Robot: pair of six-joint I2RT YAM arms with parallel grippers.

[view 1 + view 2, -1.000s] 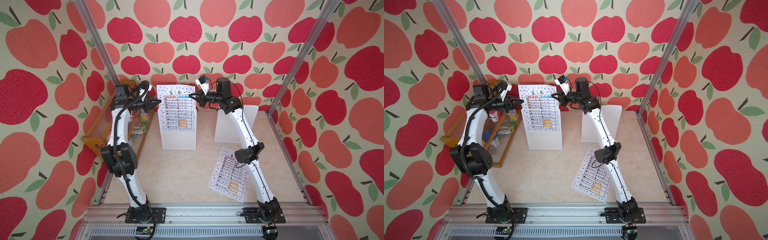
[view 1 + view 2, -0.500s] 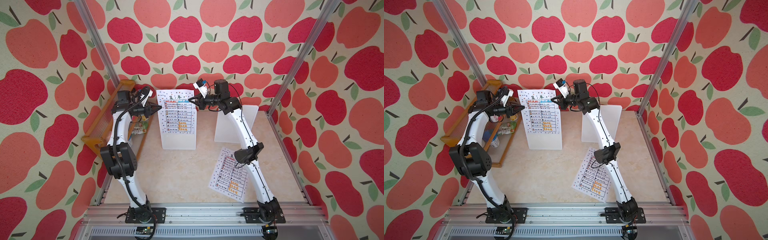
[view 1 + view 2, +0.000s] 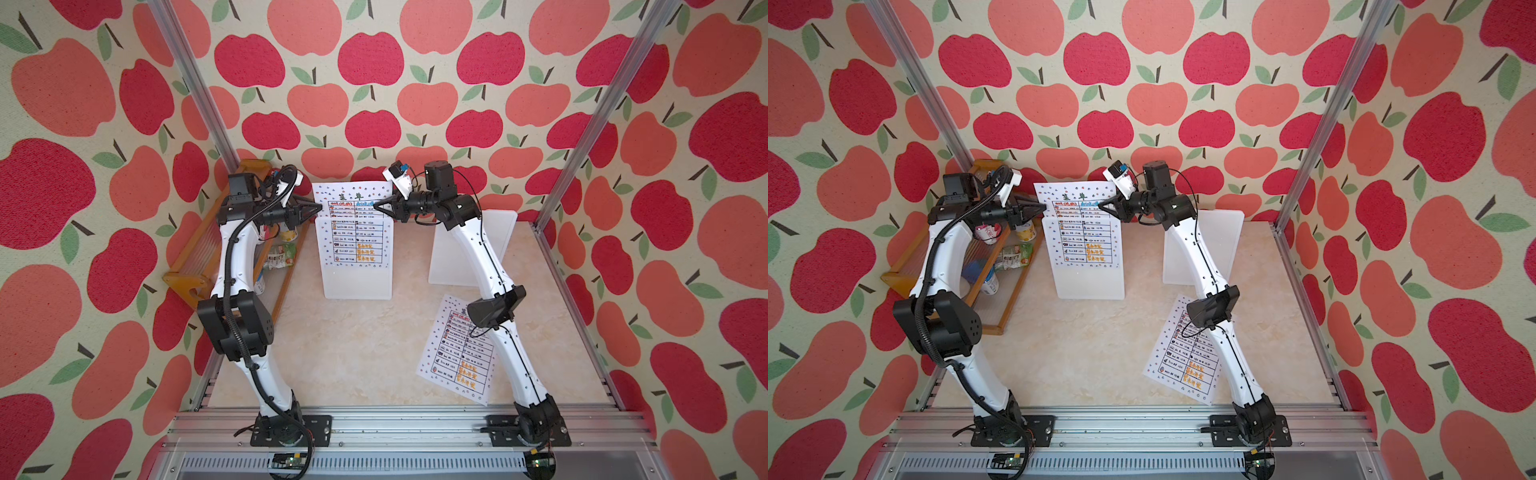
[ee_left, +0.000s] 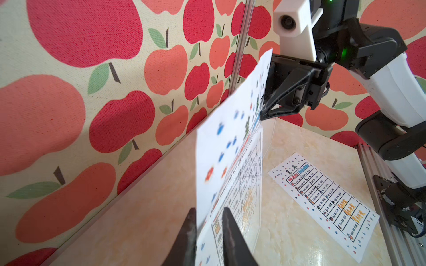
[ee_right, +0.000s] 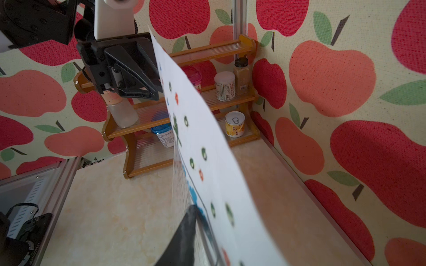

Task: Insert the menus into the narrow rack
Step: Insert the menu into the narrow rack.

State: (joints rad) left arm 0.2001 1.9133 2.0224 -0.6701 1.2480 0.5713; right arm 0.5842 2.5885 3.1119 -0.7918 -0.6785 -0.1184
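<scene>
Two menus: upright menu [image 3: 353, 232] sitting in clear rack [image 3: 357, 286]; flat menu [image 3: 453, 359] lying on table [image 3: 353, 353]; left gripper [image 4: 208, 210] straddling upright menu's edge, jaws slightly apart; right gripper [image 3: 376, 205] reaching opposite edge, gap unreadable

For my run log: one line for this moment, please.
upright menu: in clear rack | flat menu: on table | left gripper: open | right gripper: unclear

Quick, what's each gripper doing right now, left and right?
Left gripper: open, jaws apart on either side of the upright menu.
Right gripper: cannot tell; one finger is hidden behind that menu.
</scene>
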